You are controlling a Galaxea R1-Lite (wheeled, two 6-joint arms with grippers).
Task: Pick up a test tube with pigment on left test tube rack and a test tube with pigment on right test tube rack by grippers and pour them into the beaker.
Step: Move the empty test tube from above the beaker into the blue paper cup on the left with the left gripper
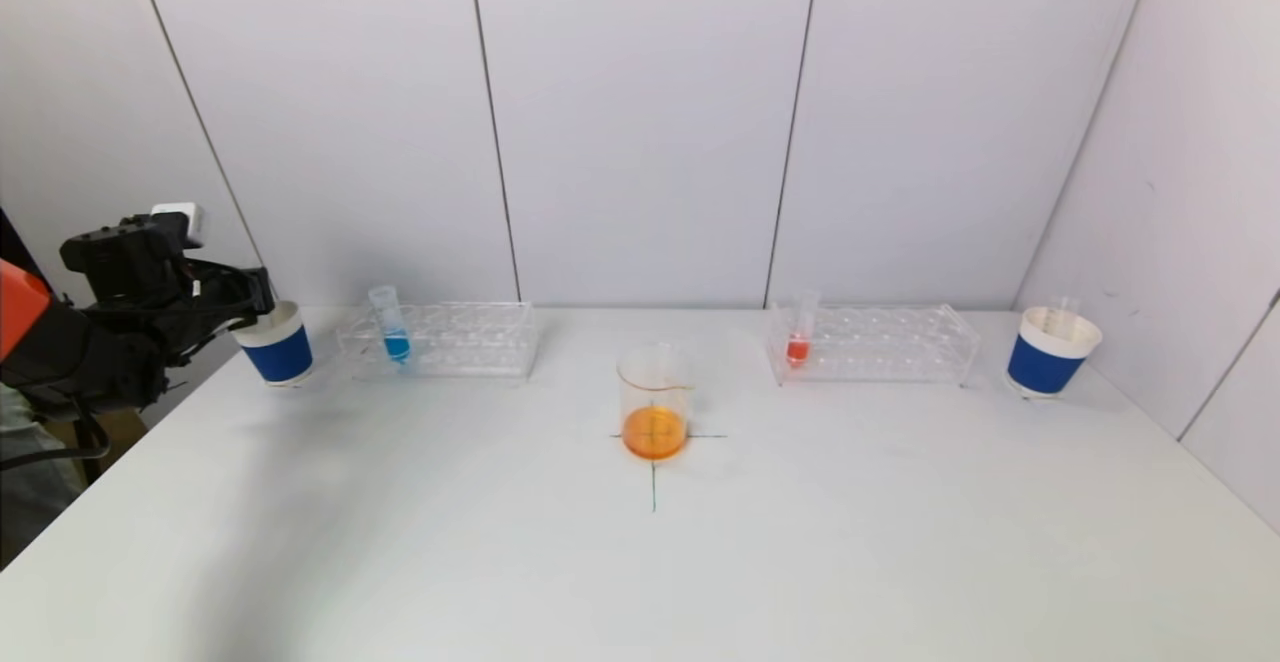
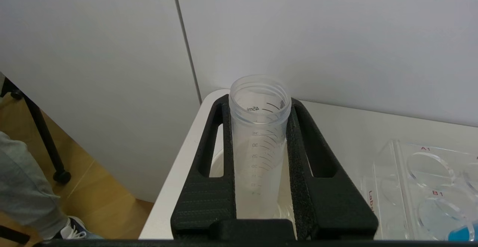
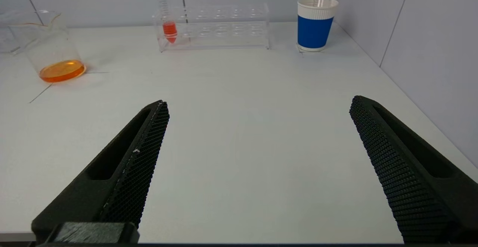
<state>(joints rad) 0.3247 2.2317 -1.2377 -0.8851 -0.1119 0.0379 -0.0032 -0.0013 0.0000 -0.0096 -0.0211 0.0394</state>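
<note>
My left gripper [image 1: 258, 307] is shut on an empty clear test tube [image 2: 257, 157], held upright over the left blue paper cup [image 1: 278, 347] at the table's far left corner. The tube's lower end reaches down into the cup. A test tube with blue pigment [image 1: 392, 327] stands in the left rack [image 1: 450, 340]. A test tube with red pigment [image 1: 800, 332] stands in the right rack [image 1: 880, 342]. The beaker [image 1: 655, 402] at the centre holds orange liquid. My right gripper [image 3: 258, 101] is open over bare table, out of the head view.
A second blue paper cup [image 1: 1050, 350] with an empty tube in it stands at the far right, near the wall. White wall panels close the back and right sides. A person's leg and a stand show off the table's left edge.
</note>
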